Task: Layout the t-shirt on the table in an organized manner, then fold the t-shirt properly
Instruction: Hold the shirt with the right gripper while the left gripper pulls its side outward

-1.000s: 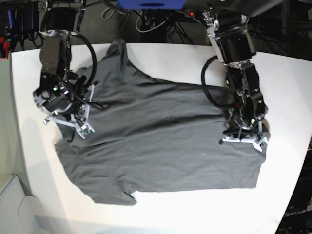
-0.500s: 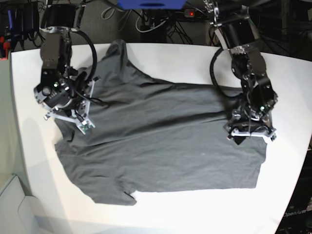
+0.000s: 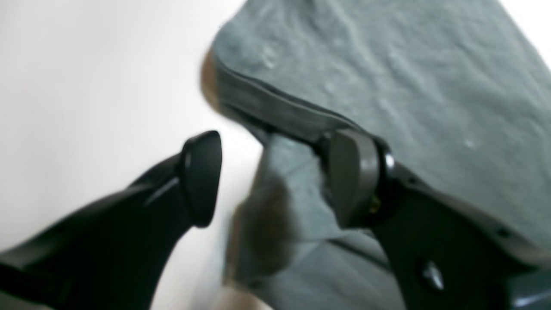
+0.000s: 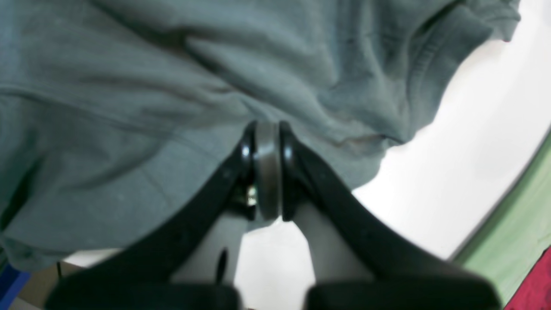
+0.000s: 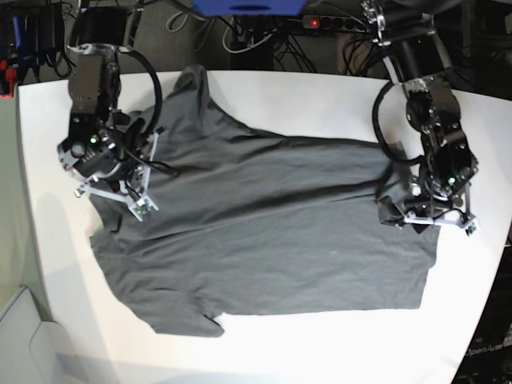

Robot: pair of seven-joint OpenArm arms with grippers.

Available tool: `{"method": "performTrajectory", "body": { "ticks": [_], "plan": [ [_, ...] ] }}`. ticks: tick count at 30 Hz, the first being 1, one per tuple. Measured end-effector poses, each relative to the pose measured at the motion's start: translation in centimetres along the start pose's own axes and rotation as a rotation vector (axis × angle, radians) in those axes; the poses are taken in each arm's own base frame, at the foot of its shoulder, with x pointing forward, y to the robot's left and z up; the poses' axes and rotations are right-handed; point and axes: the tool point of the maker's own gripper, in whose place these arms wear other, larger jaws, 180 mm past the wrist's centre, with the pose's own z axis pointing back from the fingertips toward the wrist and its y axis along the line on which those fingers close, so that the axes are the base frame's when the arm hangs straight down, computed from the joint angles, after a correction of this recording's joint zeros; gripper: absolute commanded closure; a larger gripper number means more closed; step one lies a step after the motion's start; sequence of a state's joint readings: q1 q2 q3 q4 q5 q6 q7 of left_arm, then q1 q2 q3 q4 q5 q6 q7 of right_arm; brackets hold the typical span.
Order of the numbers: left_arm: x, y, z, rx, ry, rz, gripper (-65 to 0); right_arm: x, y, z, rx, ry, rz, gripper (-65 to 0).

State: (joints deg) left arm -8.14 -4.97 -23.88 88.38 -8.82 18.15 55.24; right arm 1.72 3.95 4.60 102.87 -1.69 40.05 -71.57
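Observation:
The dark grey t-shirt (image 5: 264, 232) lies spread across the white table (image 5: 320, 344), with wrinkles toward the far sleeve. My left gripper (image 5: 432, 222) is at the shirt's right edge. In the left wrist view the left gripper (image 3: 275, 178) is open, and a raised fold of the t-shirt (image 3: 409, 77) sits between the fingers, against the right pad (image 3: 351, 178). My right gripper (image 5: 112, 192) is at the shirt's left shoulder area. In the right wrist view the right gripper (image 4: 267, 168) is shut, and the t-shirt (image 4: 129, 86) lies on the table (image 4: 452, 172) below its empty tips.
Cables and dark equipment (image 5: 256, 32) crowd the space behind the table's far edge. A pale box (image 5: 24, 336) sits off the near left corner. The table's right edge (image 5: 500, 240) runs close beside the left arm. A green strip (image 4: 516, 224) shows beyond the table.
The left arm has moved right toward the table's edge and its jaws have come apart. The shirt's right edge has stretched that way. The right arm has shifted slightly away, still shut.

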Motion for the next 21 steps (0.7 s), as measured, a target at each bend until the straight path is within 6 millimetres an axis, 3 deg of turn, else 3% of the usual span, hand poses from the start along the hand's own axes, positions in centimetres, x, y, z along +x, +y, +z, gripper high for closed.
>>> {"method": "performTrajectory", "body": {
  "ticks": [5, 12, 15, 21],
  "plan": [
    [-1.1, 0.3, -0.8, 0.016, 0.036, -0.027, -38.1, 0.2, -0.1, 0.0, -0.002, -0.005, 0.000, 0.0],
    [-3.1, -2.9, -1.5, -0.044, 0.022, -0.146, -38.1, 0.2, -0.1, 0.0, -0.003, -0.005, 0.000, 0.0],
    [-4.4, -2.5, -1.6, -0.035, 0.052, -0.154, -38.1, 0.2, -0.1, 0.0, -0.003, -0.005, 0.000, 0.0],
    [-4.4, -2.6, -1.7, -0.036, 0.049, -0.159, -37.9, 0.2, -0.1, 0.0, -0.003, -0.005, 0.000, 0.0]
  ]
}}
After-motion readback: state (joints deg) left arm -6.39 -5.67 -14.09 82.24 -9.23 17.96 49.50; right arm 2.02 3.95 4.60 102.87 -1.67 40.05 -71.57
